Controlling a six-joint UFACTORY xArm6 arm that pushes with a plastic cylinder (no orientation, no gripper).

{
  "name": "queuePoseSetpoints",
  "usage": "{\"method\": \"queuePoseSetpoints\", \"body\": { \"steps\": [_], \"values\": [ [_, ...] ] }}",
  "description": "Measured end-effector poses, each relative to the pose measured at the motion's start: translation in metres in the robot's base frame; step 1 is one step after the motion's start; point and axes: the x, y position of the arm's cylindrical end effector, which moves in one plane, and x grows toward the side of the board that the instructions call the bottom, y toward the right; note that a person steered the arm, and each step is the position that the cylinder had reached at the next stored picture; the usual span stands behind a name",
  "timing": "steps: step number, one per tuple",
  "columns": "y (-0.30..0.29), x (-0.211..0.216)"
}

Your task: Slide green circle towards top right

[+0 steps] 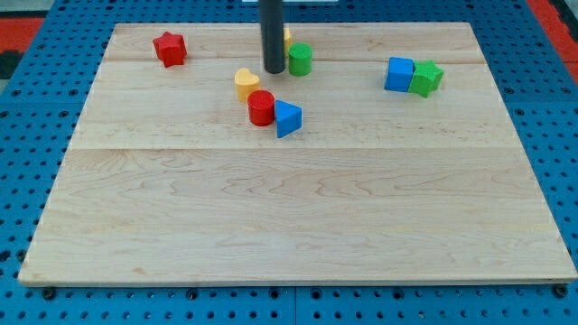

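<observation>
We can read no text, label, brand, number or sign anywhere: none on the table (298, 217), and none on the blocks resting on it.

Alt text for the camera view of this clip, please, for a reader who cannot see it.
My tip rests just left of the green circle near the wooden board's top edge. Below sit a yellow block, red cylinder and blue triangle; a red star lies top left, a blue cube and green block right.

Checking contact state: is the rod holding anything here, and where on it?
Nothing is held; the rod cannot grasp. My tip sits just to the view's left of the green circular block; whether they touch cannot be told.
</observation>
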Motion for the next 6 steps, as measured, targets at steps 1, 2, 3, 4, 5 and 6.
{"method": "queuePoseSetpoints", "body": {
  "steps": [1,2,3,4,5,6],
  "values": [
    [0.056,-0.005],
    [0.124,-0.008],
    [0.071,0.000],
    [0.097,-0.032],
    [0.146,-0.038],
    [0.136,-0.037]
  ]
}}
